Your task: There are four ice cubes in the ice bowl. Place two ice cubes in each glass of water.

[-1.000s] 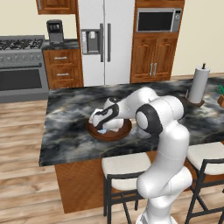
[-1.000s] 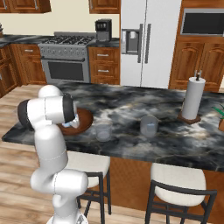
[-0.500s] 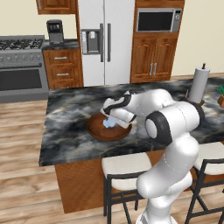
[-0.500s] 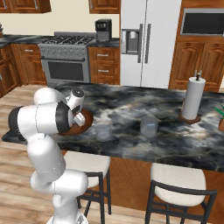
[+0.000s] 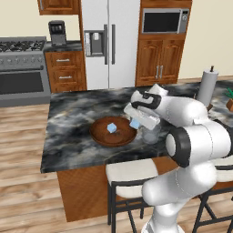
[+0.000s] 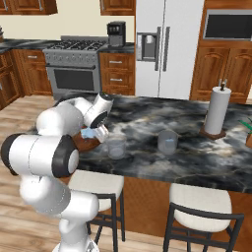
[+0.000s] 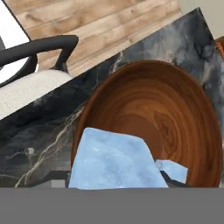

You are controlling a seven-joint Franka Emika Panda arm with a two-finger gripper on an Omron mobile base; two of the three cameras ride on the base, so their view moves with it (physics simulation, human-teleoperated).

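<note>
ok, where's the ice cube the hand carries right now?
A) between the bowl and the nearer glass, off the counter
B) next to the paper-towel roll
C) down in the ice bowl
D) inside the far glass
A: the hand holds an ice cube above the counter, just past the ice bowl rim and beside the nearer glass, not yet in it.

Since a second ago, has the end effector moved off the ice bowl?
Yes. In the left base view the end effector, gripping an ice cube, has swung right from over the ice bowl to its right rim, near a glass of water.
</note>
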